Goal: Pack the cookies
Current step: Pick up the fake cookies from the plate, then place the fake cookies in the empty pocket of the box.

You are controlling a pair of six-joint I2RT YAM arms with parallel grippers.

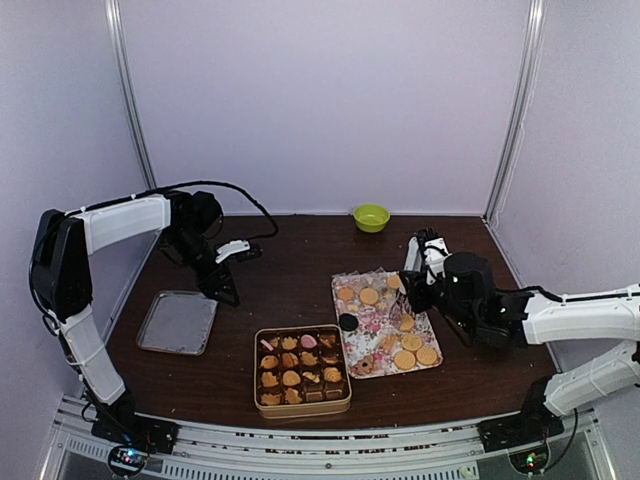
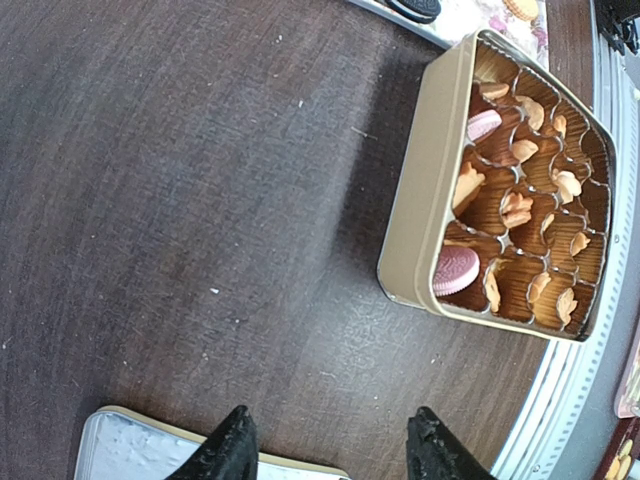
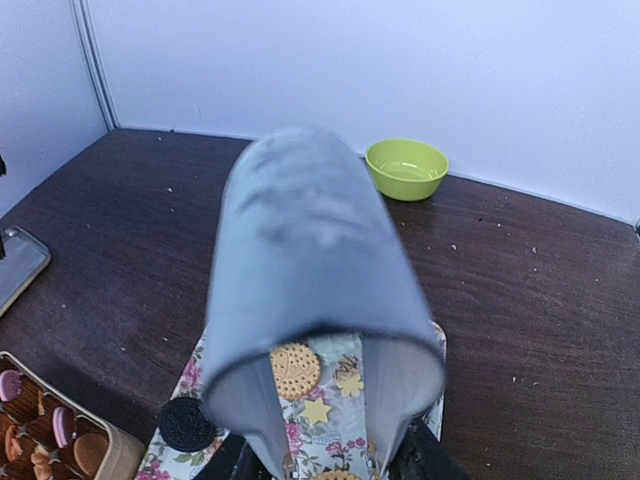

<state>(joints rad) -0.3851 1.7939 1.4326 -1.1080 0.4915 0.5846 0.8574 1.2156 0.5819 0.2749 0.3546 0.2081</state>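
**Inspector:** Layout, largest down?

**Onlooker:** A dark brown wooden table (image 1: 290,270). Near its front edge sits a square gold tin (image 1: 302,410) lined with brown paper cups (image 2: 497,205), most of them holding cookies (image 1: 290,378), tan with a couple of pink. Just right of it is a flowered sheet (image 1: 375,322) where more cookies lie loose, plus one black sandwich biscuit (image 1: 348,322). A flat silver lid (image 1: 178,322) lies left of the tin.

**Inspector:** Claws?

**Onlooker:** The left gripper (image 2: 335,450) is spread with nothing between, hovering over bare table by the lid. The right gripper (image 1: 415,295) hangs over the sheet's far end. A grey blurred shape (image 3: 310,290) masks its wrist view, but the gripper is pinching something.

**Inspector:** Step?

**Onlooker:** Pick-up from the sheet, I judge. The next move calls for a sure pinch on one biscuit, then a carry to an unfilled cup.
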